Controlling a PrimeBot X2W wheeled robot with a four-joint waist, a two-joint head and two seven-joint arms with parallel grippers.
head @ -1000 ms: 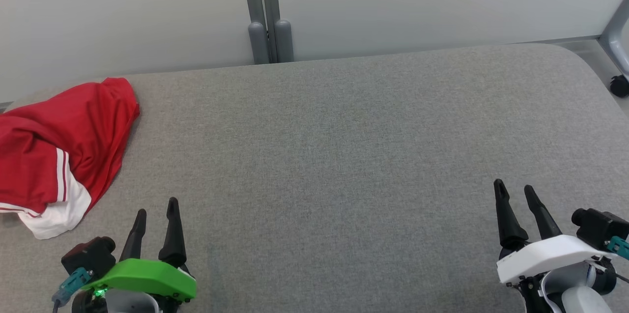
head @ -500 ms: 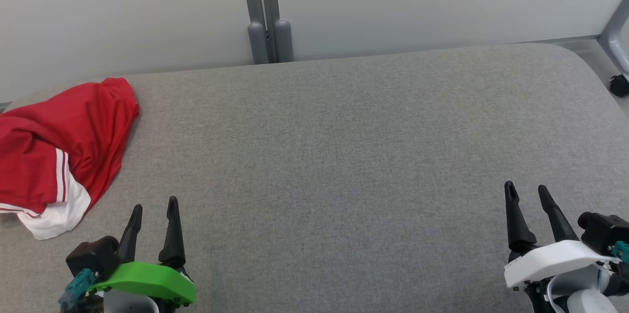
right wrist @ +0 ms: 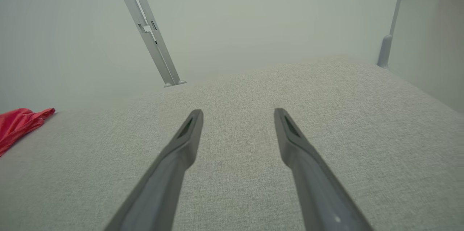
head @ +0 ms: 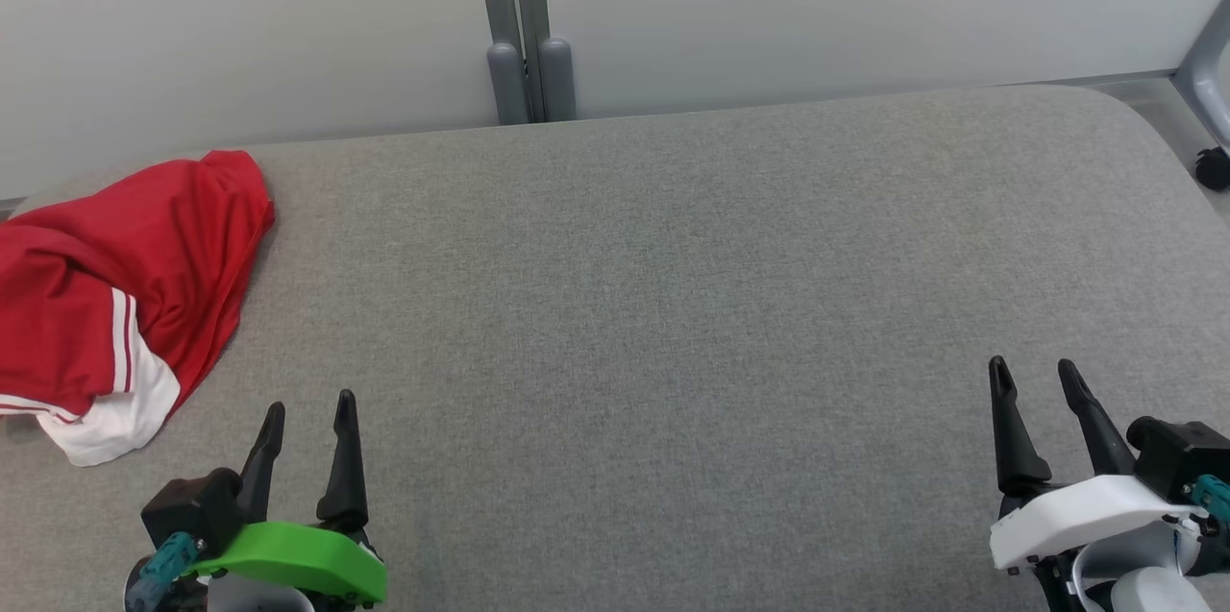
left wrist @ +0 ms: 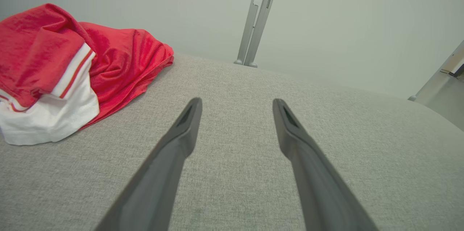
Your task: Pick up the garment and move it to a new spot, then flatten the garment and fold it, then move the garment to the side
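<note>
Both arms are basically parked at the near edge. The left gripper (head: 310, 403) has its jaws spread wide with nothing between them. Same story for the right gripper (head: 1033, 366) way over on the other side: wide apart, empty. My read is they're sitting low and out of the way so the head camera gets a clean look before anything gets grabbed.

The red garment (head: 125, 295) is bunched up at the left edge of the grey fabric-covered tabletop (head: 673, 305), partly running out of the head view. It's red fabric with a white panel and stripes. Could be a jersey or shorts, honestly can't tell while it's crumpled like this. It lies near the left gripper, up and to the left of it, not touching, so that arm looks like the obvious one to reach first. Nothing's been picked up yet, I'd say.

The top is a woven grey covering with rounded corners, plenty of bare room mid-table for spreading the thing flat. Behind it are pale partition panels (head: 240, 16) joined by a grey metal post (head: 524, 16), plus a dark caster wheel (head: 1213, 167) on the floor at far right.
</note>
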